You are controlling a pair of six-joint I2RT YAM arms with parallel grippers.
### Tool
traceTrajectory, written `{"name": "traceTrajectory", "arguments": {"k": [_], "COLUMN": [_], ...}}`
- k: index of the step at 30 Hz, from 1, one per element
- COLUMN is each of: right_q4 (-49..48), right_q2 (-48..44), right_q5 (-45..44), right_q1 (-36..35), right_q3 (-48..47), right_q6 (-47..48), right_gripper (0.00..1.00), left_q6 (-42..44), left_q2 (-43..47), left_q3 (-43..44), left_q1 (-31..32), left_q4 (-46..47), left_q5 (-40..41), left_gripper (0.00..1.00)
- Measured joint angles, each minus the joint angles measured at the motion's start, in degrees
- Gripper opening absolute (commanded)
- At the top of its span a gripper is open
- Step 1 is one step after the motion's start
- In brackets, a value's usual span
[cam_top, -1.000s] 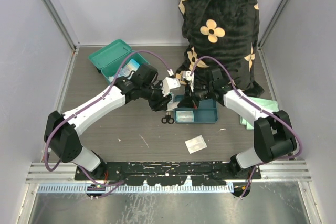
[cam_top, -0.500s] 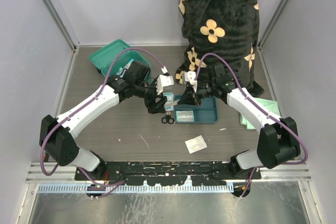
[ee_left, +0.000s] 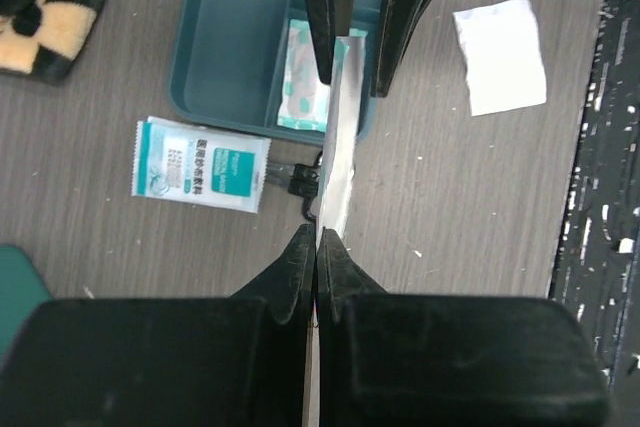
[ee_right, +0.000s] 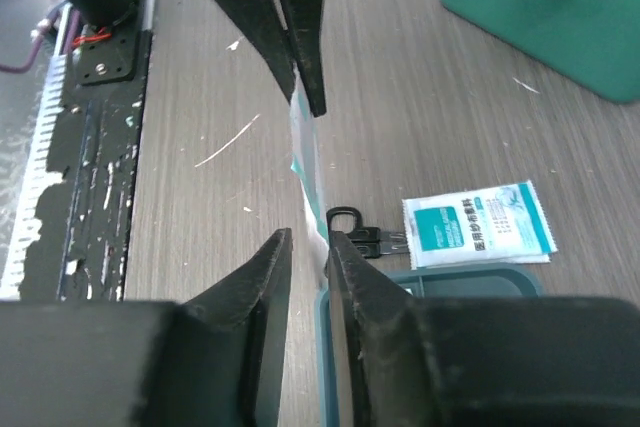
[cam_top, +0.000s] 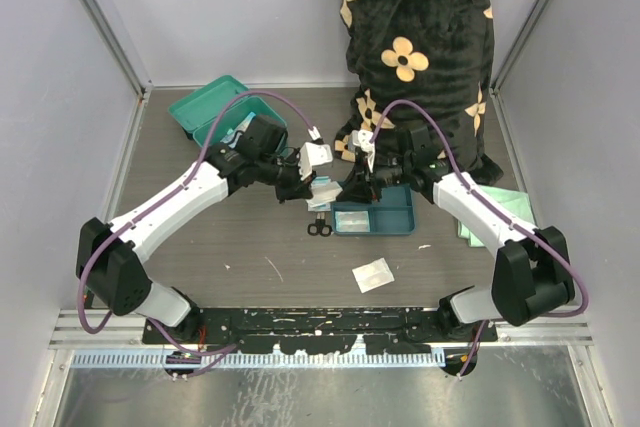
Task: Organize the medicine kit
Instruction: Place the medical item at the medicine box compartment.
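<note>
medicine kit [cam_top: 205,107] partly behind left arm [cam_top: 190,197]

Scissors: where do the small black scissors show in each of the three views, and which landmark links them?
Top view: scissors just left of the blue tray.
Left wrist: scissors at centre, below the blue tray, partly behind the held packet.
Right wrist: scissors lower centre, just above the blue tray.
Shared landmark: the blue tray.

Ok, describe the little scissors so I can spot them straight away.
Find the flat dark teal tray mid-table. Just off its left edge lie the scissors, beside a white-and-teal sachet. They are the only black, loop-handled item; the neighbours are flat pale packets.
</note>
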State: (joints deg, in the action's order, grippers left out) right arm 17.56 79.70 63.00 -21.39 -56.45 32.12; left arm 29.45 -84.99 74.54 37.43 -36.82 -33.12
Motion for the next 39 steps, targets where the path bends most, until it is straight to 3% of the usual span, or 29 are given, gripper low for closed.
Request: {"name": "traceTrajectory", "arguments": {"k": [5,8,15,23,30,39], "right_q4": [-1.73,-1.68,-3.32,-10.21,-18.45,-25.59], "right_q2": [-0.26,0.57,4.79,11.50,12.22,13.94], "right_q5": [-7.10,-11.52,-17.90,-17.59,-15.43,-14.34], "right_q1": [-0.04,-0.04,0.04,0.17,0.46,0.61], "right_q3": [-1.11,-4.26,-11.63,-12.31,-8.98,-5.81], "right_q6": [-11.17,-20.02,-39.04,-59.43,-71.58,-80.30], "right_gripper": [0.55,0.61,0.63,0.71,0.72,0.71], "left_q6": [1.95,3.78,9.29,14.97,16.11,16.46], "left_q2": [0.00,0.07,4.37,6.40,6.40,6.38], "left_q3": [0.00,0.02,-4.07,-10.99,-12.15,-12.17], "left_q1": [0.07,0.07,2.32,7.63,8.33,8.83], "left_q4": [0.13,0.83,8.48,17.64,20.35,21.11], "left_q5": [8.13,15.32,29.38,40.50,43.80,44.87], "left_gripper": [0.00,0.00,0.00,0.00,0.00,0.00]}}
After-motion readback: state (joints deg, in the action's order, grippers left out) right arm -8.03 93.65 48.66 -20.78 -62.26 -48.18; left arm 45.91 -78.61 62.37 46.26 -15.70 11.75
